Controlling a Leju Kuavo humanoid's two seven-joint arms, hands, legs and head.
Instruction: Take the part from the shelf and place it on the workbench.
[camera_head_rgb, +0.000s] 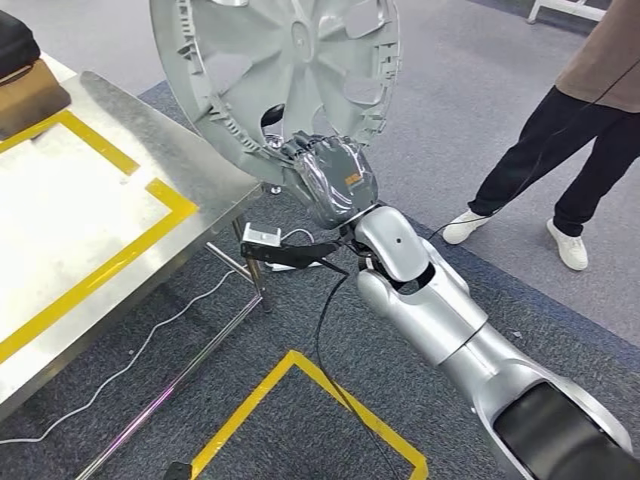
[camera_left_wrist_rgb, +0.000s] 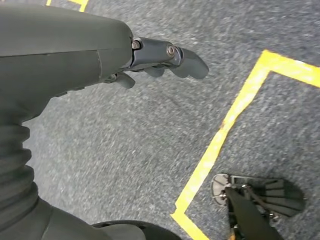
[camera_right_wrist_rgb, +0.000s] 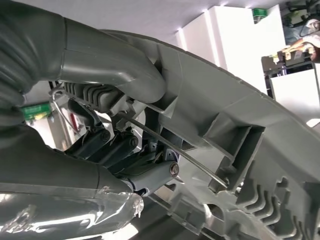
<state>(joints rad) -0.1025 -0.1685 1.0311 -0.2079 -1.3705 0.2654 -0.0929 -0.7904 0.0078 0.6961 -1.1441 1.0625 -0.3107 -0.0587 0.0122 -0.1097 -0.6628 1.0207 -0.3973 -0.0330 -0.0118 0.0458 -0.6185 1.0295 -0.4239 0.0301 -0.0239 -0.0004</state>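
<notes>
Grey plastic part: a big round spoked disc with a ribbed rim, held up in the air just off the corner of the workbench, tilted on edge rather than flat.
Right hand: clenched on the lower rim of the part; in the right wrist view the thumb lies over a ribbed edge and the darker fingers curl in underneath.
Left hand: released, holding nothing, fingers loosely apart, hanging over the grey carpet beside a yellow floor line.
Workbench: steel top with a yellow taped outline, near corner just beside the hand.
Where the task stands: my guess is the carry is nearly done and the set-down is not yet made; the part is not over the taped area.
Risk, grip: one hand holds a wide disc by its rim only, so its weight could twist it out of the fingers.
Risk, bench edge: the low rim could catch the steel corner on the way in and lever the part loose.
Risk, placing: released while tilted, it may tip or slide off the edge.
Bystander: a person stands on the carpet well apart from the arm.
</notes>
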